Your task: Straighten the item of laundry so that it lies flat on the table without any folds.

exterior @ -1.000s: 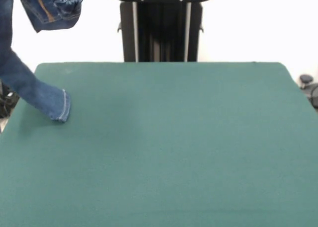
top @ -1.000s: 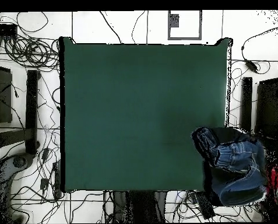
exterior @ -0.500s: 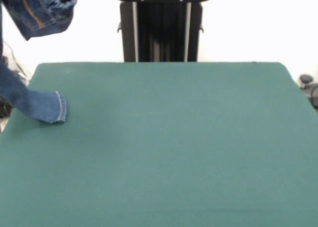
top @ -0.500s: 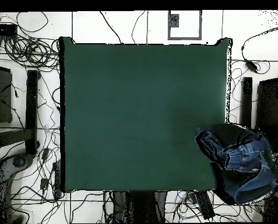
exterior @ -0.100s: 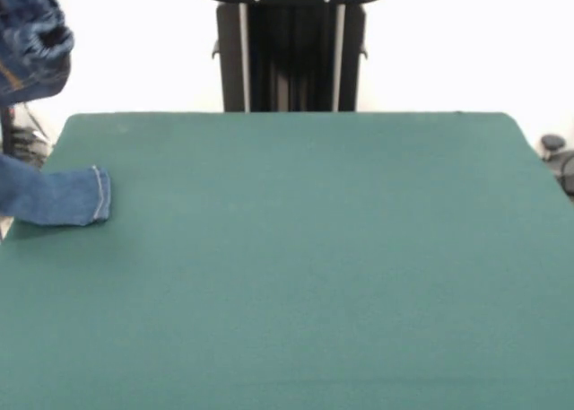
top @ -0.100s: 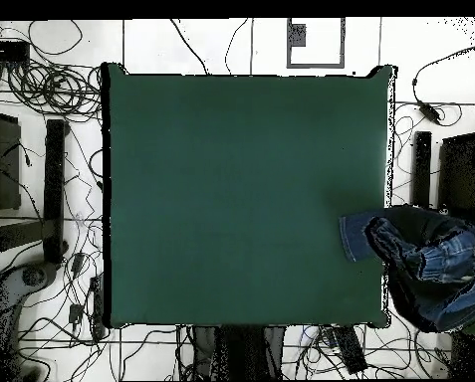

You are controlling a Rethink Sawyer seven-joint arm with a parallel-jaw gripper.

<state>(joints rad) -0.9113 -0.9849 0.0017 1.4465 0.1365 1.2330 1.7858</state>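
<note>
counter (exterior @ -0.100s: 314, 275) near side is bare green felt in the front view. further back, at its left edge, one hemmed leg of the jeans (exterior @ -0.100s: 63, 196) lies on the felt, cuff pointing inward. the rest of the denim hangs bunched in the air past that edge, up at the top left corner. overhead view: jeans (top @ -0.100s: 425, 269) are a crumpled bundle mostly off the counter (top @ -0.100s: 241, 189), only the leg end overlaps its side. pincer isn't visible in either view, so can't tell its state. black pedestal (exterior @ -0.100s: 291, 47) stands behind the far edge.
</note>
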